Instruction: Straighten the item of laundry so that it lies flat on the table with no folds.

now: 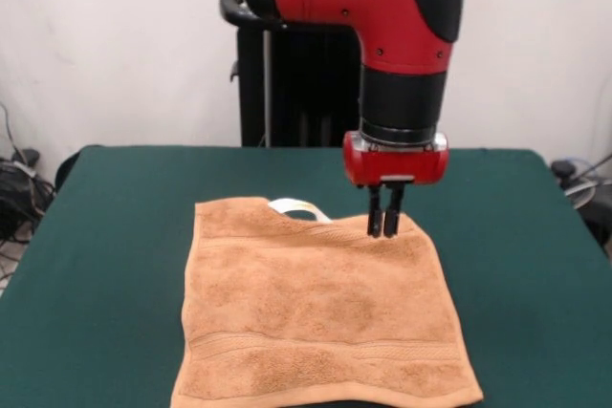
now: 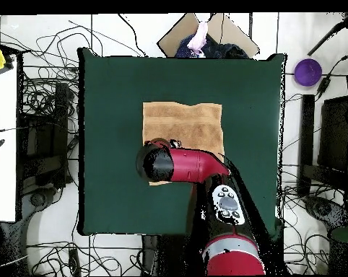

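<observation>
The item of laundry is a peach-orange terry towel spread mostly flat on the dark green table. A woven band runs near its front edge, and a white tag peeks out at the far edge beside a small dip in that edge. My gripper points straight down at the towel's far right edge. Its fingers are pressed together with the tips just above the cloth. In the overhead view the towel shows on the table, and the arm hides its nearer part and the gripper.
Green tabletop surrounds the towel on every side, widest at left and right in the front view. A black stand rises behind the table. Cables cover the floor around the table, and a purple round object lies off the table.
</observation>
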Controlling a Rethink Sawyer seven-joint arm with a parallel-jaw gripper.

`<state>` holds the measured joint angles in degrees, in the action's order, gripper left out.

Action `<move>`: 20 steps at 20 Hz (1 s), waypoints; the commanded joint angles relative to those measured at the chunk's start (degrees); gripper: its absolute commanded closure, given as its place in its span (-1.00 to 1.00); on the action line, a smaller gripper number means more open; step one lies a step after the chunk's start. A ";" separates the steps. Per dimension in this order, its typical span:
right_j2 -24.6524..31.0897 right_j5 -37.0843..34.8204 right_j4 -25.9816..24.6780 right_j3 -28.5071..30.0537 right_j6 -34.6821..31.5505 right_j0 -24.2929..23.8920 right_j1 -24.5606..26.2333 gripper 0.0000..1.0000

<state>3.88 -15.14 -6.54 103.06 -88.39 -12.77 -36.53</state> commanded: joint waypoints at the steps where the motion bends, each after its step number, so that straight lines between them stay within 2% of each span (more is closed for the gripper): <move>1: 4.37 -2.91 -4.12 -1.58 -1.07 -0.80 1.16 1.00; 7: 4.56 -2.25 -3.41 -1.23 -3.20 -1.93 2.84 1.00; 12: 1.33 -1.52 -3.58 -2.43 -5.30 0.69 3.76 1.00; 20: -1.94 -1.91 -3.21 -6.63 -6.79 4.36 8.10 1.00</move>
<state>3.34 -15.13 -7.95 101.48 -88.39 -11.73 -32.13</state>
